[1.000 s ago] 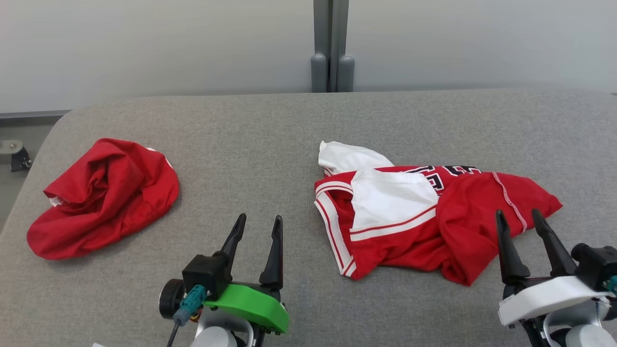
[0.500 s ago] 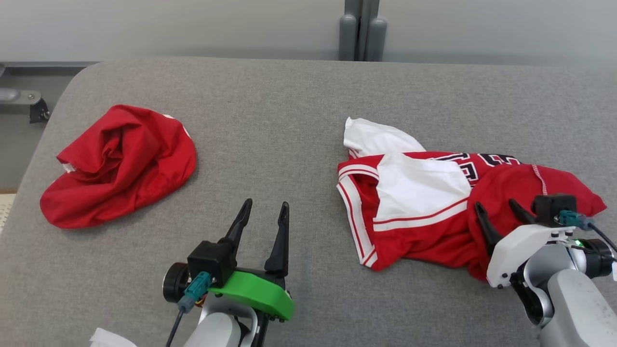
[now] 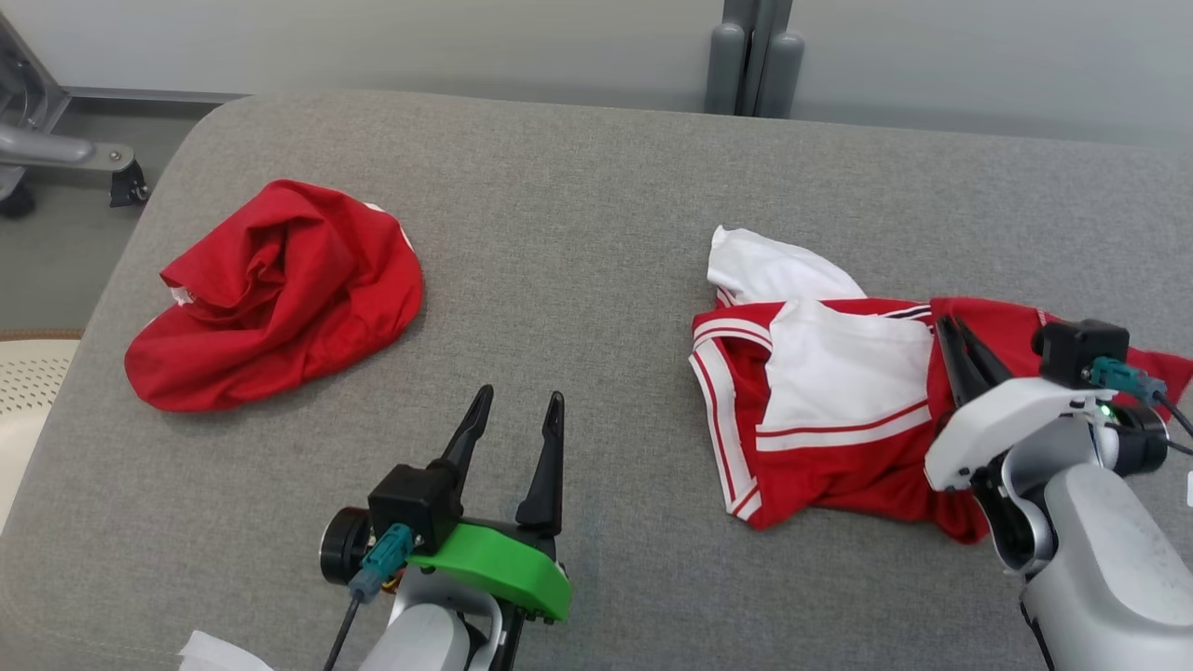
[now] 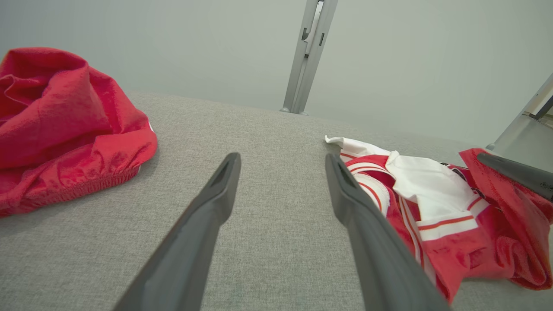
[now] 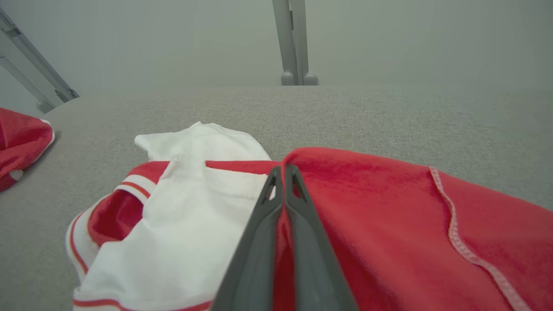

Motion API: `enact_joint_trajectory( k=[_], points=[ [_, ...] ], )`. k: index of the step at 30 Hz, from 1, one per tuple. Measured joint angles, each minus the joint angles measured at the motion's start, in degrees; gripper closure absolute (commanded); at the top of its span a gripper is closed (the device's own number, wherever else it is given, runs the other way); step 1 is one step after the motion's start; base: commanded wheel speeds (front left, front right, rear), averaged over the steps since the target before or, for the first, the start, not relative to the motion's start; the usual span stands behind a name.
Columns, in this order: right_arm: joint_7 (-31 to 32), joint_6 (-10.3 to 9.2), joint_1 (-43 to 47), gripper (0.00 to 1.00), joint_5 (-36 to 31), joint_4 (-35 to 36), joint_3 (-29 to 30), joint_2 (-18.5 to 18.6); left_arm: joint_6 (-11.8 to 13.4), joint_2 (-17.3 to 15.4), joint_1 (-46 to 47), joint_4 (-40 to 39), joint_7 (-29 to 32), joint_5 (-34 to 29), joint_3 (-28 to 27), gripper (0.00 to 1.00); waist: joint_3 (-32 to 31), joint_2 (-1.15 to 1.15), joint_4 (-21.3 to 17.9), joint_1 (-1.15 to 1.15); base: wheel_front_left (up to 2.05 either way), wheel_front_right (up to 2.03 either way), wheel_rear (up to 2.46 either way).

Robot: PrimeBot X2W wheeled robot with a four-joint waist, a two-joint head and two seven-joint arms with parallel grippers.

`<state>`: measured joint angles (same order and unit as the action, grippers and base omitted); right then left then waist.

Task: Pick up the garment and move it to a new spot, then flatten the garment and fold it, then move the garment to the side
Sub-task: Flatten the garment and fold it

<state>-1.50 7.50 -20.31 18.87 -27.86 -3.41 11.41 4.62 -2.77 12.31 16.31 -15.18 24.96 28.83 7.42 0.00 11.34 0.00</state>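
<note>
Right wrist view: reaching low over the grey bench point(image 5: 389, 112), the right gripper point(image 5: 284, 169) pinches a red fold of the jersey point(image 5: 367, 207) on the bench's right side; the left gripper point(image 3: 520, 410) hovers with its fingers spread wide.

Head view looks down; low wrist views both face the garment point(image 5: 367, 207)

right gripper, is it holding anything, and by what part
The right gripper is shut on the red and white jersey, pinching a red fold beside its white panel. The left gripper is open and holds nothing.
</note>
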Motion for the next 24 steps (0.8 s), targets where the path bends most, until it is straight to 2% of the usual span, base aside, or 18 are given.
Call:
enact_joint_trajectory(
  k=[9,16,19,24],
  points=[
    [-4.27,-0.01,-10.7,1.0,9.9,10.93,-7.01,-0.15,0.11,0.01,-0.01,0.23,0.0,0.45,0.14,0.0,-1.3,0.0,0.3,0.0,0.0,0.0,0.0],
    [-6.68,0.0,-19.14,1.0,19.82,21.35,-9.34,0.25,0.21,-0.01,-0.97,0.41,0.0,0.73,-1.11,0.0,-2.94,0.0,0.46,0.0,0.0,0.0,0.0],
    [-5.02,0.0,-16.85,1.0,25.42,25.9,-8.8,2.24,0.51,0.0,-1.44,0.18,0.0,0.73,-1.98,0.0,-3.32,0.0,-0.26,0.0,0.0,0.0,0.0],
    [-2.11,0.0,0.76,1.0,30.62,31.03,-6.58,11.07,0.67,0.0,-2.16,-0.62,0.0,1.2,-2.2,0.0,-3.55,0.0,-2.21,0.0,0.0,0.0,0.0]
  ],
)
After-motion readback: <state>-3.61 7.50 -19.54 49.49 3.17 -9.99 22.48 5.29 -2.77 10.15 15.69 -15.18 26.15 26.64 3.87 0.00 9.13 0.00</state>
